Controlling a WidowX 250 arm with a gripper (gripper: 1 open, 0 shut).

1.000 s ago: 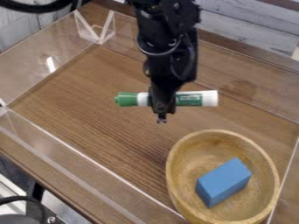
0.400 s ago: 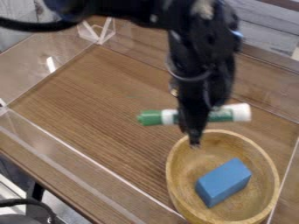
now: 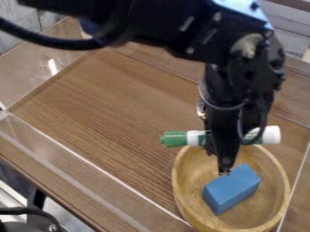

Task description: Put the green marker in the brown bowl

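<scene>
Over the brown bowl [image 3: 184,186], end effector [image 3: 226,166] clamps green marker [image 3: 182,140], middle hidden.

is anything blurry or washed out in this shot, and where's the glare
Camera view: the arm and gripper are smeared by motion blur, and the green marker they hold is slightly soft; the brown bowl and blue block are reasonably sharp; bright glare streaks sit on the clear walls at left; the whole picture is low in detail.
</scene>
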